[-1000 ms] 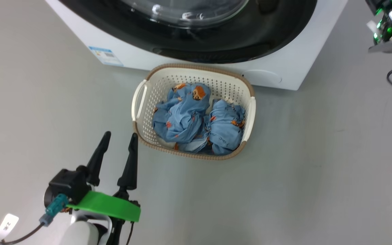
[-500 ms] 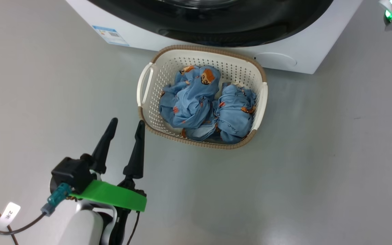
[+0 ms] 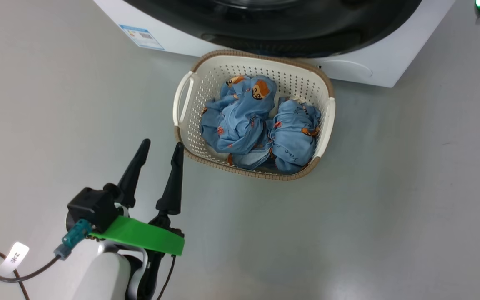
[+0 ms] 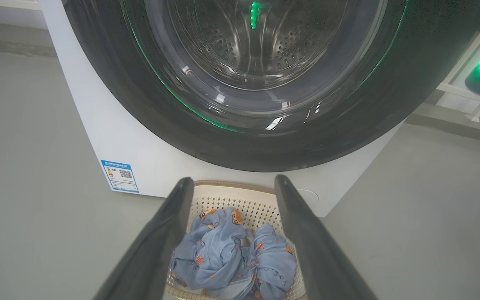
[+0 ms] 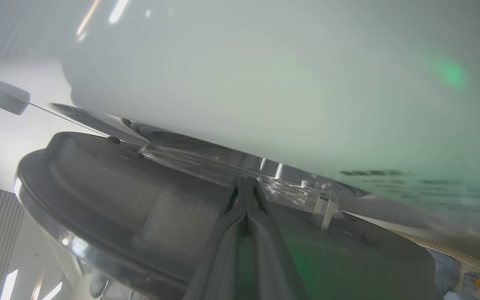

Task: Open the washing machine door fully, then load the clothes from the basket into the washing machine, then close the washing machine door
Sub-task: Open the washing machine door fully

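Opening the door [image 4: 261, 137] is the step in hand, I judge. The right gripper [image 5: 246, 183], fingers pressed together, points its tips at the seam between door rim and machine [image 4: 117, 141]. It should hook behind the rim and swing wide without slipping.

The left gripper [image 3: 161, 146] hangs spread and empty, near-left of the basket [image 3: 265, 71]. The basket sits on the floor just before the machine, and the clothes [image 3: 261, 125] lie bundled in it.

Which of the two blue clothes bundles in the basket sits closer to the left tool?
The bundle showing the large orange bear face, by the basket's left handle; the other bundle lies beyond it.
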Robot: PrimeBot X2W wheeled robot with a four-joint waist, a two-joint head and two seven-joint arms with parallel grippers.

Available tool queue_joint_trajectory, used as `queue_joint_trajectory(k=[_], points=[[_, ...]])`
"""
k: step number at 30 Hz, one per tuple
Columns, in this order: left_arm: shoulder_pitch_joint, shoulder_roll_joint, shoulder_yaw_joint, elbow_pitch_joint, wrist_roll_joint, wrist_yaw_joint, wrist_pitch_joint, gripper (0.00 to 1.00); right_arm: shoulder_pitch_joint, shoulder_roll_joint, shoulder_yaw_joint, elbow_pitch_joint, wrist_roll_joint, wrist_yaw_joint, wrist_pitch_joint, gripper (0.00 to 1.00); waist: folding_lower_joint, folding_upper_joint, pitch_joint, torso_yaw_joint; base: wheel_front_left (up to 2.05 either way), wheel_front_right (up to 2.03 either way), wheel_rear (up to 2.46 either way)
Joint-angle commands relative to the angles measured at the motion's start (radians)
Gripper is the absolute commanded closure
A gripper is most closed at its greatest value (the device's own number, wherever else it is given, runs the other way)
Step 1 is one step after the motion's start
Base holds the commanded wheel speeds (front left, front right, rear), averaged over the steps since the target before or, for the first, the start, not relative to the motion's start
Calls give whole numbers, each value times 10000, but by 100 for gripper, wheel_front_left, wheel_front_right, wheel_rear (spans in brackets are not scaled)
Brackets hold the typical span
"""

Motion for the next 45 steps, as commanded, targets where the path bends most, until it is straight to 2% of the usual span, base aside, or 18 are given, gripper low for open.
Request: queue_joint_trajectory(k=[1,25,45], points=[[-117,195,297,-209,-47,-16,-65,0,211,369,175,-440,-48,27,232,100,0,-1,-117,-31,0,0,0],[987,195,573,-9,773,-16,-65,0,3619,1271,1287,-2850,-169,27,1294,100,0,-1,-2055,-771,0,0,0],[1533,195,697,-251,926,-16,-65,0,5150,2169,2074,-4265,-299,27,1762,100,0,-1,-2643,-573,0,0,0]])
